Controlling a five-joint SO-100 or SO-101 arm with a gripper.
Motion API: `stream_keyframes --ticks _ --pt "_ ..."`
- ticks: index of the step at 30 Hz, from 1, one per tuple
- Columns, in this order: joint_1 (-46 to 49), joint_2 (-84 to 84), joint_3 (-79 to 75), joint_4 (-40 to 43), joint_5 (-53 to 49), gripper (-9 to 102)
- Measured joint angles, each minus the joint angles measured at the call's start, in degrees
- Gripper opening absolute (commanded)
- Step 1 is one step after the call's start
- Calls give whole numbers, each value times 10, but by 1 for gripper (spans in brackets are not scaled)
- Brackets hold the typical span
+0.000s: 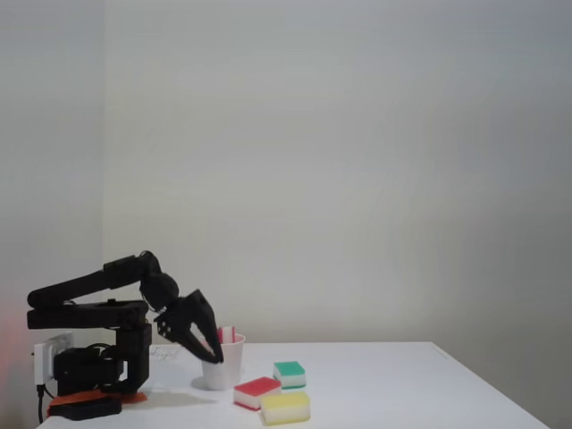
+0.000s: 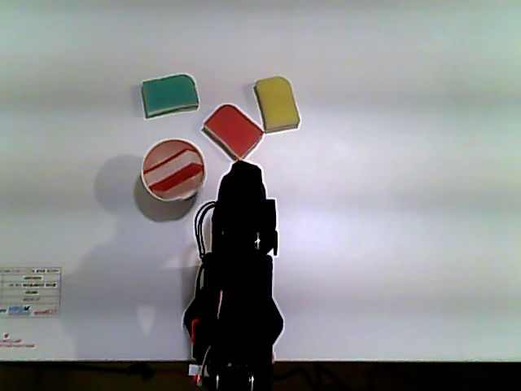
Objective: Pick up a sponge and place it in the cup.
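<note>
Sponge (image 2: 172,173) stood on edge inside the white cup (image 1: 234,368). I could not tell how my fingers (image 1: 211,352) stood at its rim. Another red sponge (image 2: 233,130) lay on the counter (image 2: 391,244) at the cup's two o'clock.

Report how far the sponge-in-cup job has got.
Done, by the look of it: a red-and-white sponge stands inside the cup, its end poking above the rim in the fixed view. In hand: the end effector is at the cup's near side; open or shut cannot be told. Left: backing the arm away. A second red sponge, the green-topped sponge and the yellow sponge lie on the table.
</note>
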Motion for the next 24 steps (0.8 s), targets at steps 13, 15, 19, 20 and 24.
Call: stream_keyframes --ticks 13,15,19,20,24 --pt "18 54 82 39 -11 0" --pt "16 54 82 58 -11 0" --pt "21 54 82 77 -11 0" --pt "21 54 82 84 -11 0" --pt "20 54 82 118 -12 0"
